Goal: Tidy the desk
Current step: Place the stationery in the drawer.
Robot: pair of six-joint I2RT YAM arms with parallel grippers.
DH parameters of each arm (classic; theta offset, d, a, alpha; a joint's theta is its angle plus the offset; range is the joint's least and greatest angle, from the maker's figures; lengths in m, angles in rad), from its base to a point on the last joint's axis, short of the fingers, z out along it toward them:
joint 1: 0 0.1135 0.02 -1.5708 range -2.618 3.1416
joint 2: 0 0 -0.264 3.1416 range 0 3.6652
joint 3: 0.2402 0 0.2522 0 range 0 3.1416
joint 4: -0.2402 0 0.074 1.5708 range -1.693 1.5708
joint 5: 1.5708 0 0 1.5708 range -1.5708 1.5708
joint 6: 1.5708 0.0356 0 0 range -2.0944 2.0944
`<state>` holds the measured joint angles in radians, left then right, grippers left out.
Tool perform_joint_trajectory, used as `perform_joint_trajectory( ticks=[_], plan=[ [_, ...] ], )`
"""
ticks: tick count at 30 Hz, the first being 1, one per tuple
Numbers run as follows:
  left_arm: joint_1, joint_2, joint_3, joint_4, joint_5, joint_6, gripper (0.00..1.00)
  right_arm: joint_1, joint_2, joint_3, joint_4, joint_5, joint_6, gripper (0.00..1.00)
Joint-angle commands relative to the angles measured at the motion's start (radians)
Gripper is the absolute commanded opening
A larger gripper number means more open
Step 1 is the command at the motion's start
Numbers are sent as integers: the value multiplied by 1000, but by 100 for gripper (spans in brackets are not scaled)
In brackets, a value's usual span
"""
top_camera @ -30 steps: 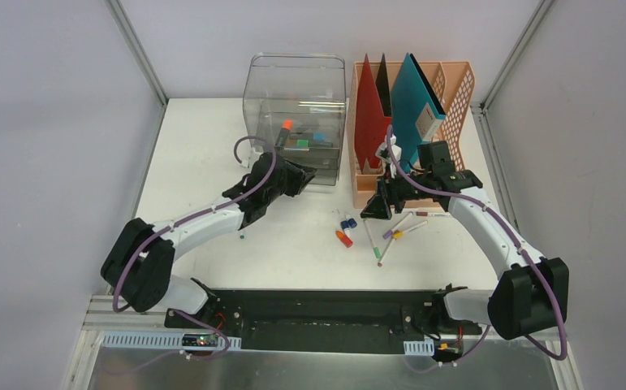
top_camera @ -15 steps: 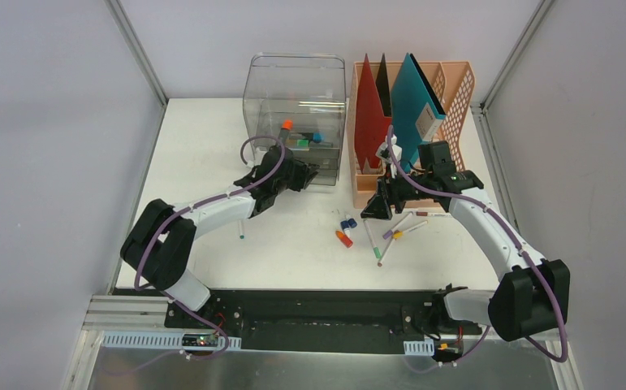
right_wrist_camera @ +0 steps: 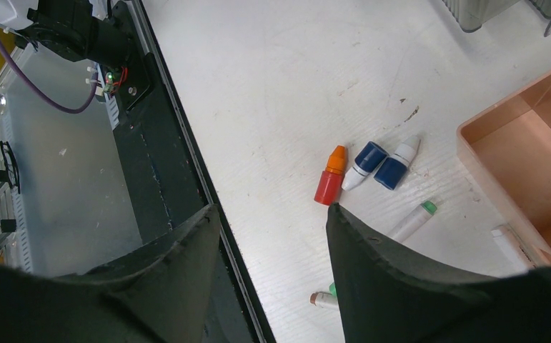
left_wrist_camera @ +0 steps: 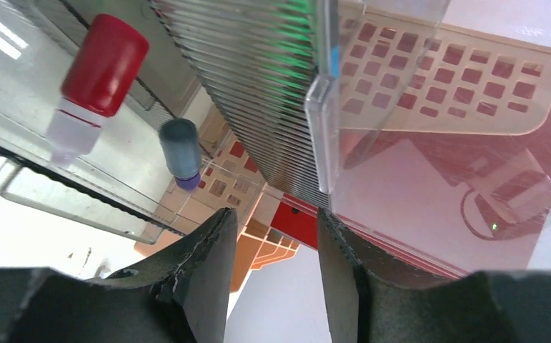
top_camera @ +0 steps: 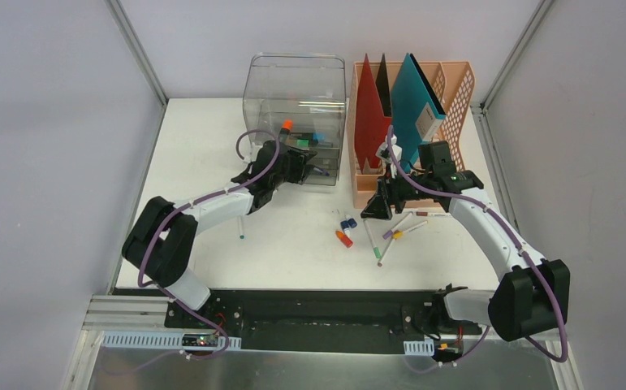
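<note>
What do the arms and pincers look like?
Same build: left arm and right arm have white link shells, black joint housings, and a purple cable looped along each. The left pincer and right pincer each have two matte black tapered fingers. No markings legible.

Bright, even light falls from above on the white desk (top_camera: 204, 146), and shadows under the arms are faint and soft. In the left wrist view, the clear drawer box (left_wrist_camera: 272, 93) shows white glare and green reflections. The red-capped bottle (left_wrist_camera: 93, 78) inside looks slightly blurred.
</note>
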<state>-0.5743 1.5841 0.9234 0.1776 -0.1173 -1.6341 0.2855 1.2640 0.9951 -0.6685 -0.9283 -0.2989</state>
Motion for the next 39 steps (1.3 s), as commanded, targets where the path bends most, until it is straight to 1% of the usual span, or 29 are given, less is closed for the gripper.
perform_joint_trajectory(
  ticks=[1,5,7,9,11,13,15,17,19,23,25,29,33,35,39],
  plan=[
    [5,-38,3,83,21,20,46,-6,-23,28,13,-8,-28,59],
    [5,-81,-26,125,43,67,49,-5,-23,28,9,-6,-33,59],
    [5,-108,-57,183,65,123,50,-5,-23,31,4,-2,-40,59],
    [5,-124,-115,312,110,187,51,-4,-25,32,-4,2,-49,59],
    [5,-130,-193,477,156,250,53,-5,-28,34,-11,10,-60,59],
    [5,-133,-273,674,193,334,57,-4,-29,37,-21,17,-73,59],
    [5,-133,-345,824,231,401,61,-5,-31,39,-31,22,-84,59],
    [5,-130,-393,929,284,464,65,-5,-33,40,-39,31,-98,59],
    [5,-129,-418,972,359,512,68,-6,-39,42,-47,44,-109,59],
    [6,-131,-404,910,533,583,76,-8,-46,42,-59,63,-129,59],
    [4,-131,-393,864,601,600,78,-11,-50,43,-63,73,-136,59],
    [-6,-129,-427,844,639,605,79,-14,-59,43,-69,97,-149,59],
    [-45,-150,-443,778,627,643,79,-22,-67,42,-74,114,-159,59],
    [-92,-179,-436,669,581,696,80,-26,-69,41,-75,119,-163,59],
    [-212,-244,-373,352,427,830,80,-31,-77,39,-78,138,-172,59]
  ],
)
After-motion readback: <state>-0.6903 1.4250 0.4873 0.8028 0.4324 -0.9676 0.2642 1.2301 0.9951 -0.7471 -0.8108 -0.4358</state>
